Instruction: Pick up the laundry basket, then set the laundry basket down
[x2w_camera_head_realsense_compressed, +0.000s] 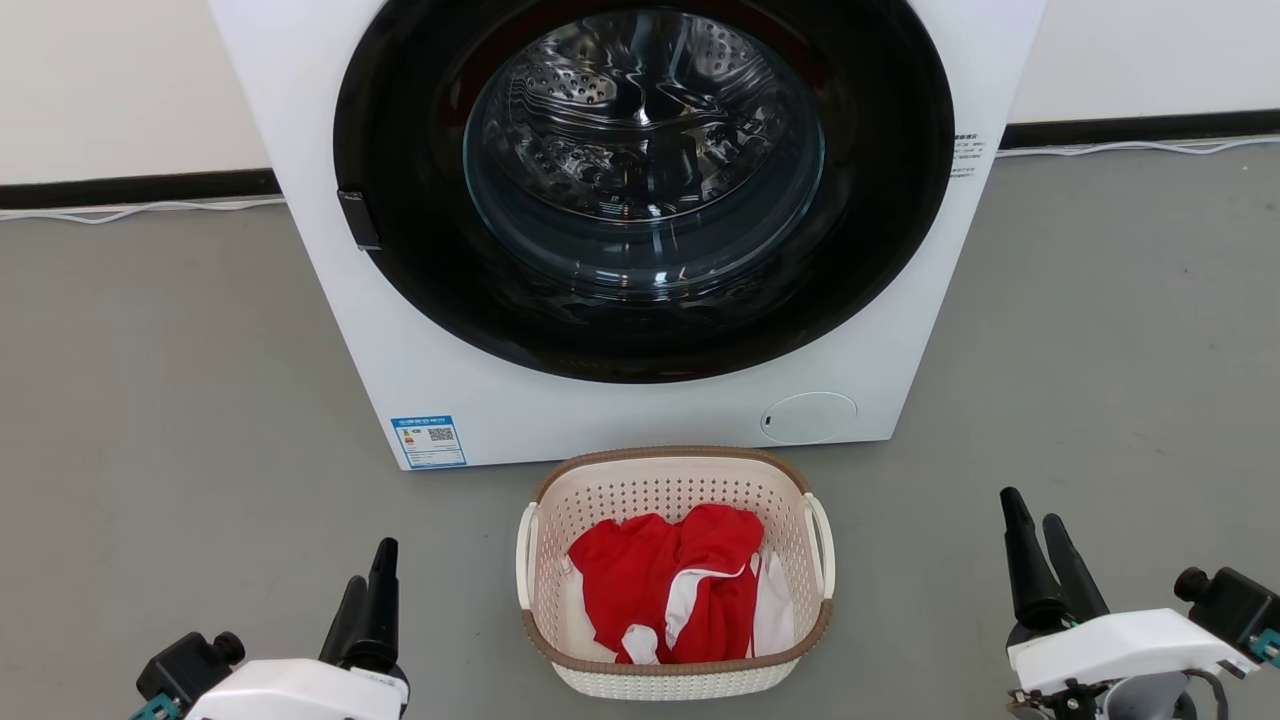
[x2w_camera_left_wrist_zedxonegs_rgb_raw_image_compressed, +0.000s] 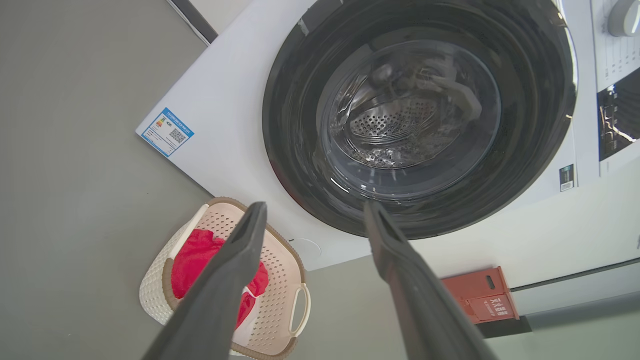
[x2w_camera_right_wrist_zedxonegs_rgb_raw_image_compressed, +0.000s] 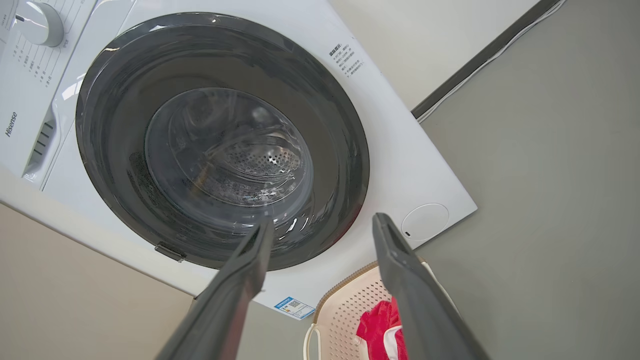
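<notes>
Approach step, nothing lifted yet. Small cream perforated plastic laundry basket (x2w_camera_head_realsense_compressed: 660, 487) with brown rim, resting on grey floor (x2w_camera_head_realsense_compressed: 180, 400) just before white front-loading washer (x2w_camera_head_realsense_compressed: 620, 410). Left gripper (x2w_camera_head_realsense_compressed: 371, 566) and right gripper (x2w_camera_head_realsense_compressed: 1029, 505) spread and empty, well apart either side. Next: closing in on the white side handles (x2w_camera_head_realsense_compressed: 822, 545), evenly.

A smooth grey floor (x2w_camera_head_realsense_compressed: 150, 400) runs back to a plain cream wall (x2w_camera_head_realsense_compressed: 110, 80). A black skirting strip (x2w_camera_head_realsense_compressed: 130, 188) lines the wall's foot, and a thin white cable (x2w_camera_head_realsense_compressed: 150, 210) lies along it. A white front-loading washing machine (x2w_camera_head_realsense_compressed: 340, 330) stands before the wall, with a round dark glass door (x2w_camera_head_realsense_compressed: 640, 190) and a blue label (x2w_camera_head_realsense_compressed: 428, 441) low on its front. A red-brown fire-extinguisher box (x2w_camera_left_wrist_zedxonegs_rgb_raw_image_compressed: 480, 295) sits by the wall near it.
</notes>
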